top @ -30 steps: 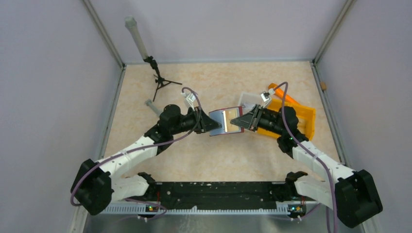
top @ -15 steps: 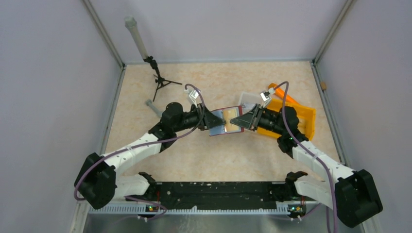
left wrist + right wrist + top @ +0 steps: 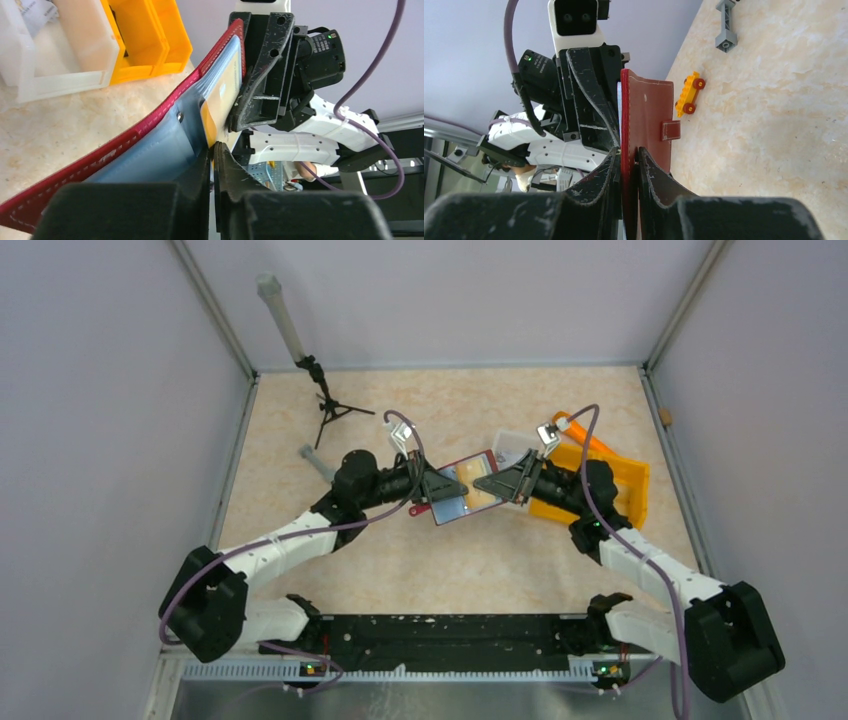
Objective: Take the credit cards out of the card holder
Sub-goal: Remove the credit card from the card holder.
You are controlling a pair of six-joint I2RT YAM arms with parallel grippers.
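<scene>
Credit cards (image 3: 218, 100), looking thin, stiff and slick, are sitting in the floppy card holder (image 3: 649, 110) clamped between the right gripper's (image 3: 628, 155) jaws, while the left gripper (image 3: 212, 150) is pinching narrowly on the tan one's corner at its fingertips.

The card holder (image 3: 455, 508) is held roughly flat above the middle of the table (image 3: 450, 570), with the left gripper (image 3: 212, 152) at its left and the right gripper (image 3: 629, 155) clamped at its right. A card (image 3: 220, 100) is lodged inside it, one corner caught at the left gripper's tips. A toy car (image 3: 689, 93) is laid just left of the holder. A divided tray (image 3: 625, 485) is set to the right, a second tray (image 3: 512, 445) just behind-left of it. A tripod (image 3: 328, 412) is stood back left, with a block (image 3: 312, 457) before it.
</scene>
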